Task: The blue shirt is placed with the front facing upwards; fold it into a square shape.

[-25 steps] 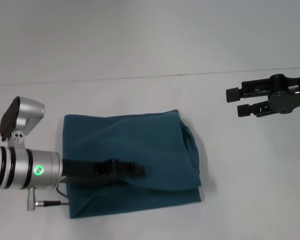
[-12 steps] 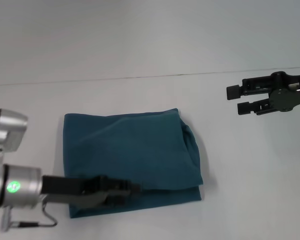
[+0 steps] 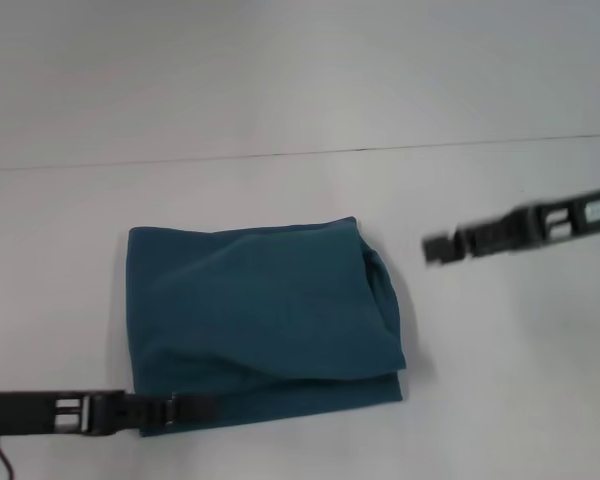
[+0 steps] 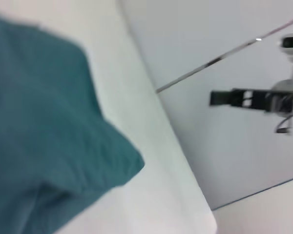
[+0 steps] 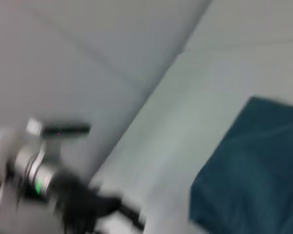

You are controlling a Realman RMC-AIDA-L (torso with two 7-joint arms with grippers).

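The blue shirt [image 3: 265, 320] lies folded into a rough rectangle in the middle of the white table, with no lettering showing. Its right side bulges in a rounded fold. My left gripper [image 3: 212, 406] reaches in from the left and shows as a thin dark bar, its tip over the shirt's near left corner. My right gripper [image 3: 435, 248] hovers to the right of the shirt, apart from it and blurred by motion. The left wrist view shows a corner of the shirt [image 4: 49, 146] close up. In the right wrist view, the shirt [image 5: 254, 170] lies on the table.
The white table [image 3: 500, 380] extends around the shirt on all sides. A dark seam [image 3: 280, 155] runs across behind it. The right arm [image 4: 244, 98] shows far off in the left wrist view, and the left arm [image 5: 53, 180] shows in the right wrist view.
My left arm has pulled back off the shirt toward the near left, rising. My right gripper has swung left and slightly down toward the shirt. The shirt has not shifted.
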